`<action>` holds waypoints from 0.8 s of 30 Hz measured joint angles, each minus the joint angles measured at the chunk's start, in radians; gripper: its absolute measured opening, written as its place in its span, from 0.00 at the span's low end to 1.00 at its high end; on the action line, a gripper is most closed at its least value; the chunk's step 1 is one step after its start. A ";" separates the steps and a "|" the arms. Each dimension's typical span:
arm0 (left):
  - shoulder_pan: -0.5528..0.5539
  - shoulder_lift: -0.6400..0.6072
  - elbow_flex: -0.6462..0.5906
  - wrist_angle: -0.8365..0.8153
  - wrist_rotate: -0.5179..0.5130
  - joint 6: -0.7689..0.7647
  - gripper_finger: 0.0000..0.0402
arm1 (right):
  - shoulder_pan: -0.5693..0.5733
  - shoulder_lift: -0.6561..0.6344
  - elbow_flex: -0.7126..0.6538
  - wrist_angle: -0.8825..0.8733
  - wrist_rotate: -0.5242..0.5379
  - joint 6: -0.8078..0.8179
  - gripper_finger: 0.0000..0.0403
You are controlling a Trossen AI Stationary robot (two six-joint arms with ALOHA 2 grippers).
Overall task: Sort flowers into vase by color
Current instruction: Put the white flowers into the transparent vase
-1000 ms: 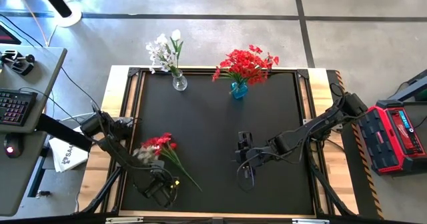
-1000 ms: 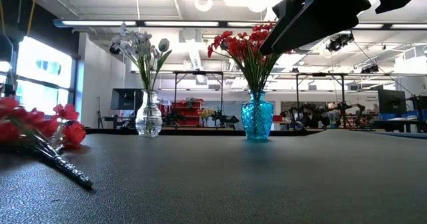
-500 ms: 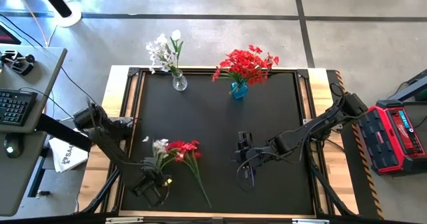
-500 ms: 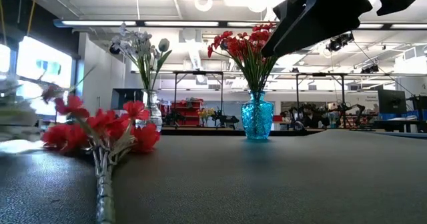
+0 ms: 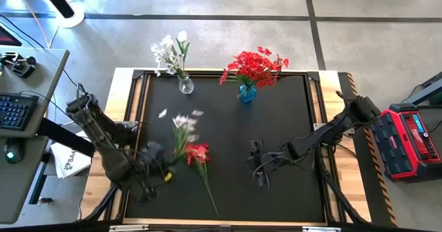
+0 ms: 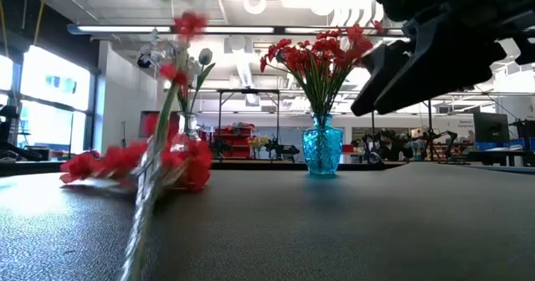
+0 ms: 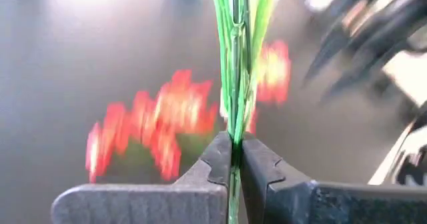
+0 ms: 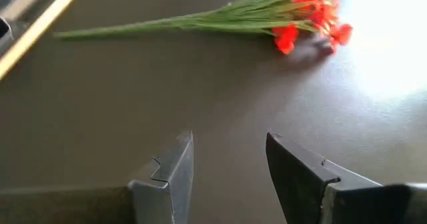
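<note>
My left gripper (image 5: 168, 170) is shut on a sprig with white blooms (image 5: 184, 125) at the table's near left. A sprig with red blooms (image 5: 198, 152) lies on the mat beside it, its stem toward the near edge; it also shows in the right wrist view (image 8: 280, 14) and the low view (image 6: 125, 162). My right gripper (image 5: 261, 166) is open and empty right of the middle, above the mat. A clear vase (image 5: 186, 86) with white flowers and a blue vase (image 5: 247, 92) with red flowers stand at the far edge. My left gripper pinches the white sprig's thin green stems (image 7: 235, 127) between its two fingertips (image 7: 217, 159). The stems run straight on ahead of the fingers, along them. The bloom end (image 5: 184, 123) points toward the table's far edge and is blurred. It is clear of the mat.
The black mat (image 5: 228, 128) is bare between the two grippers and the vases. A wooden frame (image 5: 124, 104) borders the mat. A desk with a keyboard (image 5: 15, 111) stands beyond the left edge, and a red case (image 5: 407, 142) beyond the right.
My left gripper has moved from the near edge toward the far edge, drawing the white sprig out of the mixed bunch and swinging it to point at the far edge. The red sprig has slid and turned rightward and stays on the mat. My right gripper has shifted slightly right.
</note>
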 joint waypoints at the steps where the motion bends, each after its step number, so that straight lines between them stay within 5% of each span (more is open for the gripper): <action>1: 0.007 -0.015 -0.001 0.007 -0.117 0.082 0.00 | 0.000 0.000 -0.015 0.030 -0.003 0.011 0.40; 4: 0.051 -0.036 -0.002 0.051 -0.406 0.326 0.00 | 0.000 0.000 -0.041 0.077 -0.007 0.042 0.40; 6: 0.106 -0.034 -0.003 0.058 -0.483 0.466 0.00 | 0.000 0.000 -0.045 0.106 -0.007 0.059 0.40; 10: 0.275 -0.034 -0.019 0.056 -0.547 0.595 0.00 | 0.000 0.000 -0.046 0.156 -0.016 0.054 0.40; 15: 0.516 -0.070 -0.060 0.066 -0.466 0.793 0.00 | 0.000 0.000 -0.046 0.176 -0.018 0.027 0.40; 19: 0.684 -0.145 -0.154 0.433 -0.244 1.245 0.00 | 0.000 0.000 -0.046 0.186 -0.018 0.004 0.40; 22: 0.782 -0.189 -0.301 1.043 0.248 1.742 0.00 | 0.000 0.000 -0.046 0.201 -0.017 -0.012 0.40; 24: 0.828 -0.189 -0.390 1.347 0.511 1.938 0.00 | 0.000 0.000 -0.046 0.205 -0.017 -0.017 0.40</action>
